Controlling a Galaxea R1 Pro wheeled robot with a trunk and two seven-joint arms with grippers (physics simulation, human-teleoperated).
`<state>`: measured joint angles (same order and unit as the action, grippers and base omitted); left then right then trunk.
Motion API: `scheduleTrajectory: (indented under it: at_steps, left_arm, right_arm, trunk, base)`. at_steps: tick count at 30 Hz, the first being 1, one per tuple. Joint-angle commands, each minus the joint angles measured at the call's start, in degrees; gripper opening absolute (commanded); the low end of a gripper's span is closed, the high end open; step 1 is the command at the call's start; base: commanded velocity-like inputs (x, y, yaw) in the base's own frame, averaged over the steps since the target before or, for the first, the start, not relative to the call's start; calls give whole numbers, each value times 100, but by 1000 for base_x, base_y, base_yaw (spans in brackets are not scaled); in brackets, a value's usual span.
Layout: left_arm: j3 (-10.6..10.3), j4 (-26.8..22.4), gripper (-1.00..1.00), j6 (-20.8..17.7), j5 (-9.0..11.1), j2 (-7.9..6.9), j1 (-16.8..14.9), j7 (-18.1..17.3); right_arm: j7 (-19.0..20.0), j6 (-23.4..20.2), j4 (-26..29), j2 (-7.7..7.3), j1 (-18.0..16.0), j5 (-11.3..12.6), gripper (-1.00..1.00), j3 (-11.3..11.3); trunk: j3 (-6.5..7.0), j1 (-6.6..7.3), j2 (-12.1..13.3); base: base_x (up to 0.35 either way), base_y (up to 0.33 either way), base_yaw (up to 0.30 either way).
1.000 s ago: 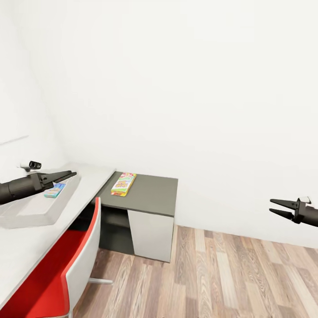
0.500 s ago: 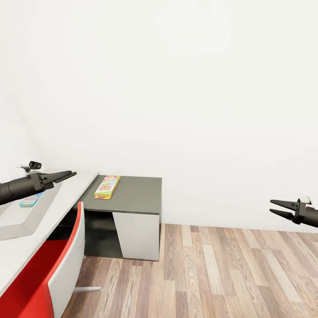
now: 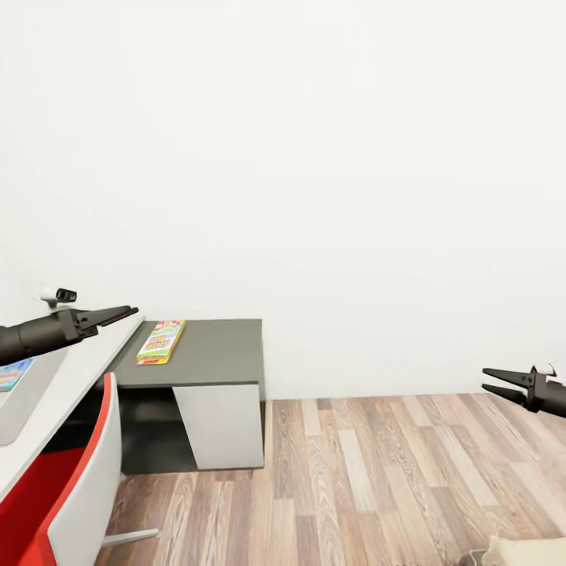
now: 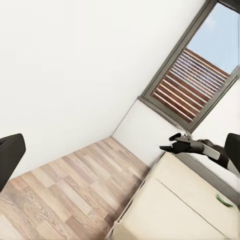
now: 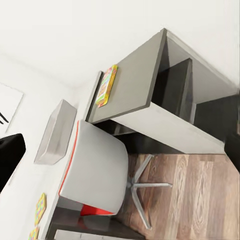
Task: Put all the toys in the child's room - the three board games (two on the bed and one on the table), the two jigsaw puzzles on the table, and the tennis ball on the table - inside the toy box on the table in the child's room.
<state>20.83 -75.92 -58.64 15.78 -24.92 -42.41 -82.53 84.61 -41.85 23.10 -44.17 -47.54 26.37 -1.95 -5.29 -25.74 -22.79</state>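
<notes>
A yellow and white board game (image 3: pixel 161 341) lies on the table's dark grey side section (image 3: pixel 220 350); it also appears as the board game (image 5: pixel 106 85) in the right wrist view. The grey toy box (image 3: pixel 22 393) sits on the pale table (image 3: pixel 79 369) at the far left, with a blue printed box (image 3: pixel 11 374) inside it. Two jigsaw puzzles (image 5: pixel 39 208) lie further along the table beyond the toy box (image 5: pixel 54 132). My left gripper (image 3: pixel 130 311) hovers open over the table edge, empty. My right gripper (image 3: pixel 486 379) hangs open above the floor, empty. The bed (image 4: pixel 175 205) has a small green item (image 4: pixel 223 200) on it.
A red and white swivel chair (image 3: pixel 71 487) stands tucked at the table. Wood plank floor (image 3: pixel 377 472) stretches to the right along a white wall. A corner of the bed (image 3: pixel 523 550) sits at the lower right. A window (image 4: pixel 197 75) is above the bed.
The camera has swung right, so table, toy box and chair have slid left in the picture. Both arms keep their pose; the right gripper sits slightly lower.
</notes>
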Motion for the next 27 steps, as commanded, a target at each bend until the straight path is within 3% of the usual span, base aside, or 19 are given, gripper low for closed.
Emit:
scheduleTrajectory:
  at_steps: [1, 13, 27]
  left_arm:
    - [-3, -2, 100, -57, 2, 0, 4, -12]
    - [-19, -1, 100, -52, 1, 11, 46, -8]
    - [-43, 14, 100, -41, -141, 45, 174, 7]
  right_arm:
    - [12, 17, -2, -6, 55, 26, 100, -12]
    - [354, 525, -2, -7, 728, 26, 100, 80]
    - [385, 782, 17, 42, 1571, 27, 100, 564]
  trunk:
    - [-7, -4, -13]
    - [73, -4, -13]
    - [170, -4, -13]
  base:
    - [-3, 0, -232]
    - [-1, 0, -224]
    - [0, 0, -218]
